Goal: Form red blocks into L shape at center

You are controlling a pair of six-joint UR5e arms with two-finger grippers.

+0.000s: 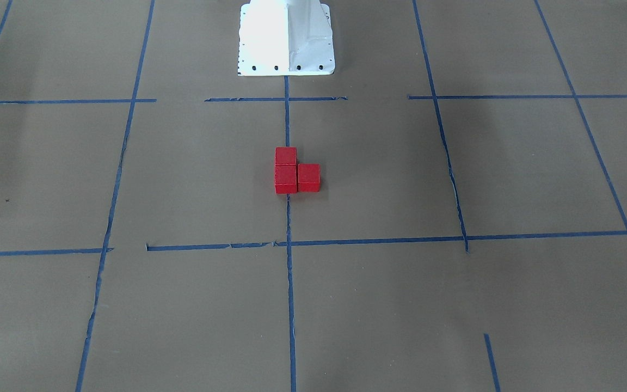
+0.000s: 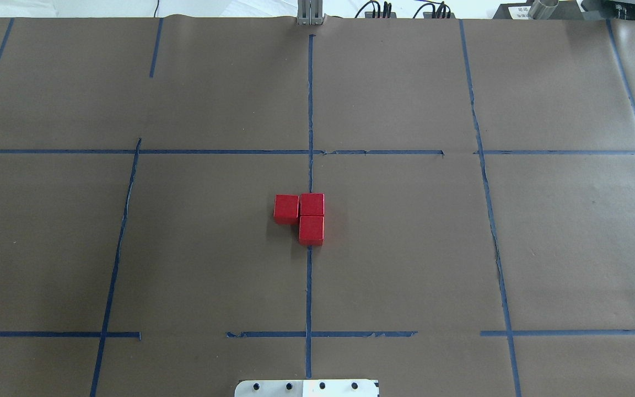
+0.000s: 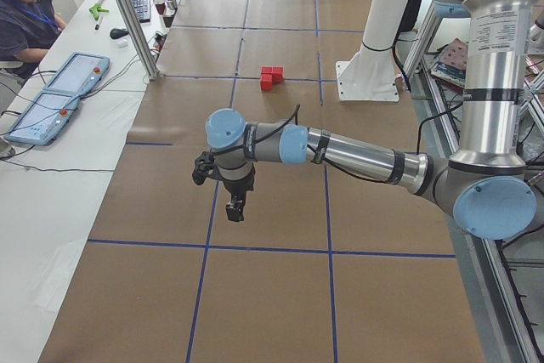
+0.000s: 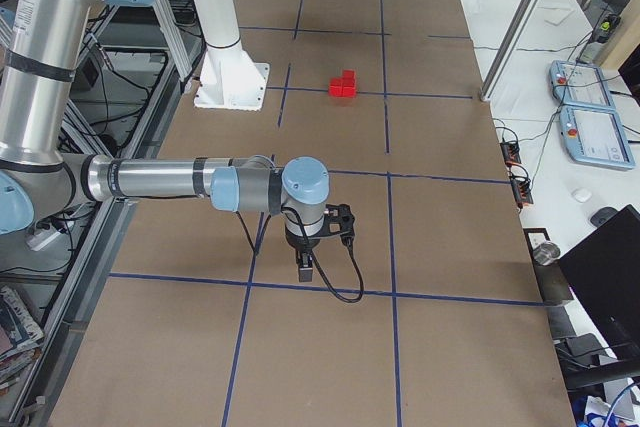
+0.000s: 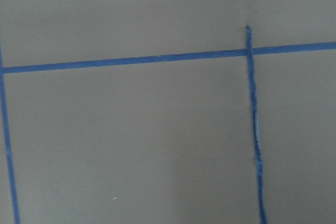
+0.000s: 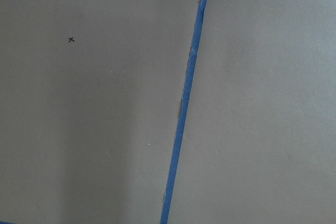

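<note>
The left gripper hangs off to its own side, and the right gripper does the same on the opposite side; I cannot tell whether either pair of jaws is parted. Well beyond both, with neither arm clearly nearer, the red blocks sit touching in an L in the center, astride the blue tape line.

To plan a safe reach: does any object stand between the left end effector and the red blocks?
Nothing visible does. Between the left end effector and the red blocks, the exterior left view shows only taped brown paper.
</note>
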